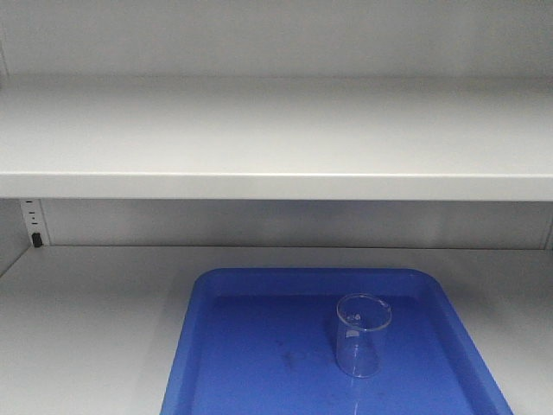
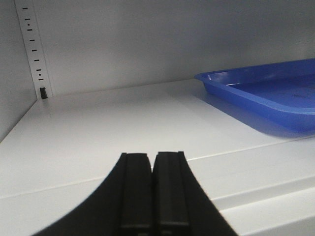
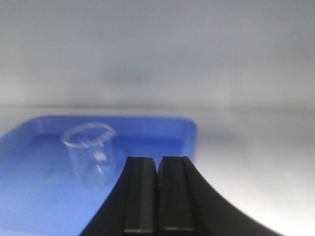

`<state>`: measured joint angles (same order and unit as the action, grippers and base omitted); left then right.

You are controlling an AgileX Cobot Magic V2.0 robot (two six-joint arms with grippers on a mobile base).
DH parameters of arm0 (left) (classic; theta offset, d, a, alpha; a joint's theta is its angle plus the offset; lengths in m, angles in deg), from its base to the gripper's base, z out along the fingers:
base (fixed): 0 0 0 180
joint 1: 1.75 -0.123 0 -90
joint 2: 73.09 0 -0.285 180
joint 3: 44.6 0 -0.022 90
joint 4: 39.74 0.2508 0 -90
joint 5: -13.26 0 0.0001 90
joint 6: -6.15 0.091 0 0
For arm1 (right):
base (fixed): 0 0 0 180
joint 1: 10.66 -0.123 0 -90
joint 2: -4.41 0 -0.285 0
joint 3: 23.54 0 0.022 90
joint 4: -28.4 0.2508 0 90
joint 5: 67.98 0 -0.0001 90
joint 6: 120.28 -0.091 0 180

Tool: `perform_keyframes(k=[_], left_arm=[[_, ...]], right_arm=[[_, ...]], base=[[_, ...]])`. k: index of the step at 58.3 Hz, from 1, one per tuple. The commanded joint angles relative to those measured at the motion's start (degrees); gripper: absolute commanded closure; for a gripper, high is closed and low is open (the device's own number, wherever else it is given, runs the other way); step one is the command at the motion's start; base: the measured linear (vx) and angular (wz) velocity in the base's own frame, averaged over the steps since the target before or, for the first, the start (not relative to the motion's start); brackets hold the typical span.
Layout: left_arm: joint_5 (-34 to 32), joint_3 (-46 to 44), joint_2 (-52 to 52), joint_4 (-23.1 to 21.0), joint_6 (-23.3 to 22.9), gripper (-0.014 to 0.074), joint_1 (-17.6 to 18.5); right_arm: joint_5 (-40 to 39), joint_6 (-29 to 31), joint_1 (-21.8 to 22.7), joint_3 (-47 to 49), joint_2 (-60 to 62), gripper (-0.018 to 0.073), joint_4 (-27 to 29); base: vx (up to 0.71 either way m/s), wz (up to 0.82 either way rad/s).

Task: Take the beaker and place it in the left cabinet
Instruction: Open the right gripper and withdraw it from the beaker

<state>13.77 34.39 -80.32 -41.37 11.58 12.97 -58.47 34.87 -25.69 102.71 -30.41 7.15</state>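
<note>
While the front view shows the beaker (image 1: 364,335) upright in the blue tray (image 1: 225,363) on the lower cabinet (image 1: 276,183) shelf, both wrist views show left hand (image 2: 153,169) and right hand (image 3: 157,172) pressed together, empty.

The right gripper (image 3: 157,196) is at the bottom of the pic, black, w/ its two fingers (image 3: 140,196) pressed together & nothing between them. Behind it & a bit to the left stands the beaker (image 3: 93,155), a small clear glass cup, upright, on the blue tray (image 3: 29,187). The cup is near the gripper but not touching it. The tray sits on a pale shelf (image 3: 256,172) w/ a grey back wall (image 3: 157,49). It's all a bit blurry
</note>
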Motion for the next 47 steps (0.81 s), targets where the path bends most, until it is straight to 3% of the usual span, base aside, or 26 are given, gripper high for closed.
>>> perform_keyframes(k=[1,7,13,34,47], left_arm=[[-4.8,0.9,1.1,-0.5,-0.2,0.0596,0.2],[-4.8,0.9,1.1,-0.5,-0.2,0.0596,0.2],[-4.8,0.9,1.1,-0.5,-0.2,0.0596,0.2],[-4.8,0.9,1.1,-0.5,-0.2,0.0596,0.2],[-4.8,0.9,1.1,-0.5,-0.2,0.0596,0.2]], right_arm=[[1.6,15.2,3.6,1.7,0.3,0.0568,13.7],[4.9,23.2,8.0,1.7,3.0,0.0568,20.0],[4.7,23.8,10.7,-0.1,7.4,0.0568,20.8],[-16.8,23.2,10.9,-24.3,25.0,0.0568,24.4],[-9.9,23.2,10.9,-25.5,28.5,0.0568,23.9]], base=[[0.00,0.00],[0.00,0.00],[0.00,0.00],[0.00,0.00],[0.00,0.00]])
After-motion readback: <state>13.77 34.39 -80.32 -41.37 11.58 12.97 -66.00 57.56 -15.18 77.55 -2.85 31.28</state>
